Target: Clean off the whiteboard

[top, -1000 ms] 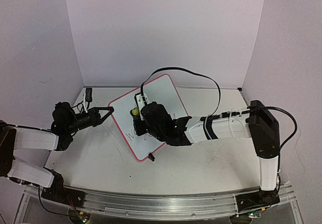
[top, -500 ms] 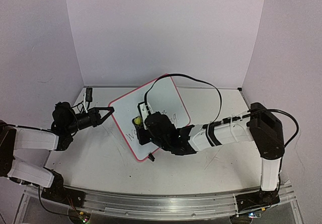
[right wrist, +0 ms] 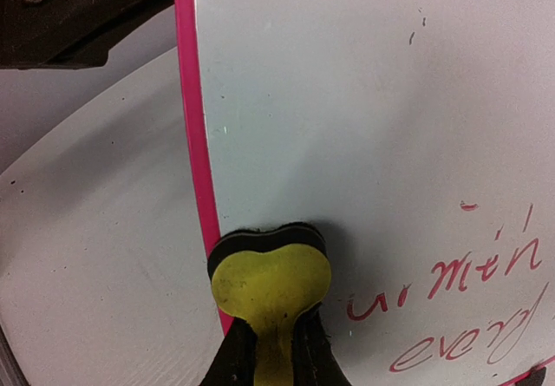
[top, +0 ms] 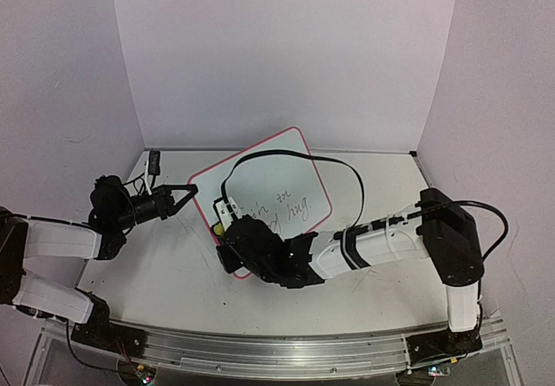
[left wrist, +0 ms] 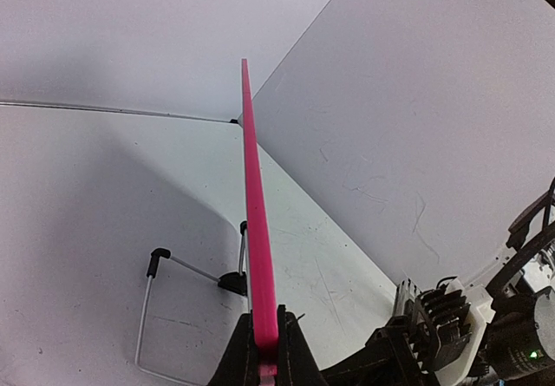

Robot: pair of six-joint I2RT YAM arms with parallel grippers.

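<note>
The whiteboard (top: 279, 162), white with a pink frame, stands tilted in the middle of the table. Handwriting (top: 290, 206) covers its lower right part. My left gripper (top: 186, 193) is shut on the frame's left edge; the left wrist view shows the frame (left wrist: 254, 230) edge-on between the fingers of that gripper (left wrist: 264, 330). My right gripper (top: 225, 230) is shut on a yellow eraser (right wrist: 270, 286) with a black felt face. The felt presses on the whiteboard (right wrist: 347, 100) right beside its pink left frame (right wrist: 198, 143). Red writing (right wrist: 451, 282) lies to the eraser's right.
The board's wire stand (left wrist: 152, 308) rests on the table behind it. A small black object (top: 153, 160) lies at the back right corner. The right wrist's black cable (top: 295, 156) loops over the board. Walls close in on three sides.
The right arm has dragged the eraser down and left across the board to its near left edge, uncovering the writing. The left gripper has held still on the frame.
</note>
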